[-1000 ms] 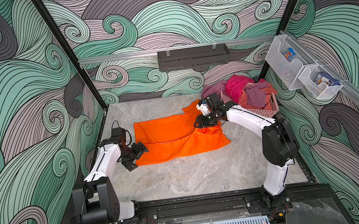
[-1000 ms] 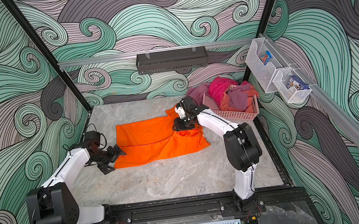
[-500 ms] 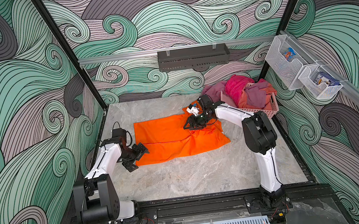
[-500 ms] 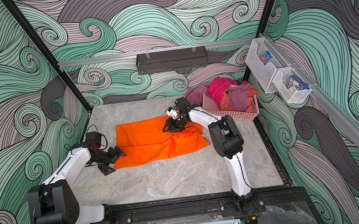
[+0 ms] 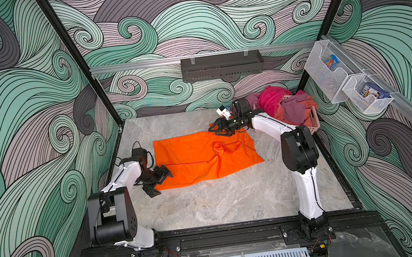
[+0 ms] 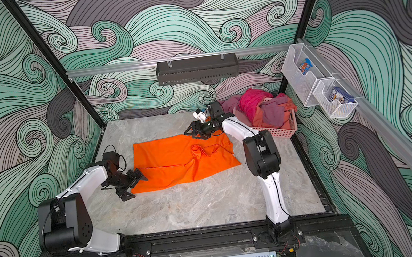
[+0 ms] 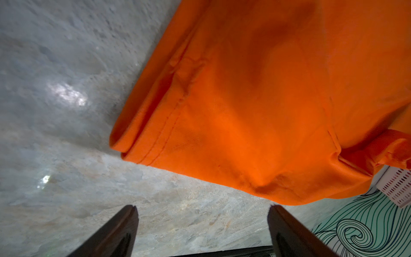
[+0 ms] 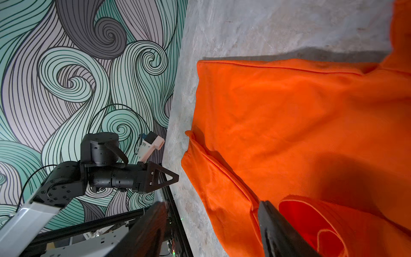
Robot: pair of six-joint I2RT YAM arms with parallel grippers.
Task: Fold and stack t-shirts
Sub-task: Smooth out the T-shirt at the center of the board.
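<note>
In both top views the orange t-shirt (image 5: 198,157) lies spread on the table (image 5: 209,201), left of the pink basket (image 5: 312,123) heaped with other clothes. A rumpled bunch (image 5: 219,149) stands up near the shirt's middle. The left claw (image 5: 162,183) sits wide open just off the shirt's near left corner and holds nothing. The right claw (image 5: 214,131) hangs over the far edge, its jaws apart and apparently empty.

In the left wrist view, the hemmed corner of the shirt (image 7: 266,100) lies ahead of the spread claw (image 7: 202,209), with bare table between them. If the claw closes here, I judge it would catch only air.

In the right wrist view, the right claw (image 8: 212,203) is parted, with both fingers clear of the curled cloth (image 8: 289,122).

The main risk is folding over that bunch, which would trap a lump and leave an uneven stack. Pinching only the top layer at a corner could let the lower layer slide. An uneven pull from the two arms could drag the shirt askew across the smooth table.
</note>
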